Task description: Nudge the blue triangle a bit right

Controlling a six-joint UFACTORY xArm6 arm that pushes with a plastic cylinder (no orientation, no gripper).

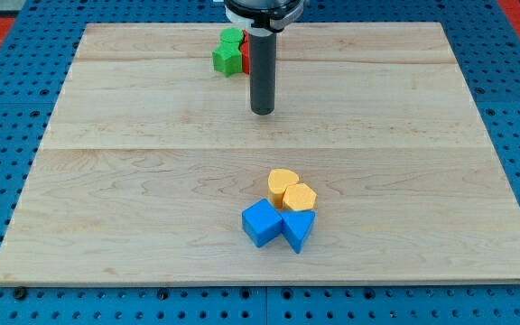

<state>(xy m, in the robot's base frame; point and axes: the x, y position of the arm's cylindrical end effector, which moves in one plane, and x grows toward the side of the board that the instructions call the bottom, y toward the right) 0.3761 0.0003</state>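
Note:
The blue triangle (299, 229) lies on the wooden board near the view's bottom centre, touching a blue cube (262, 222) on its left. Two yellow blocks sit just above them: a heart-shaped one (283, 184) and a rounder one (300, 197), touching each other and the blue pair. My tip (262, 111) stands on the board well above this cluster, toward the view's top, apart from all of these blocks.
A green block (228, 52) with a red block (245, 56) partly hidden behind the rod sits near the board's top edge, just left of the rod. The wooden board (106, 181) lies on a blue perforated surface.

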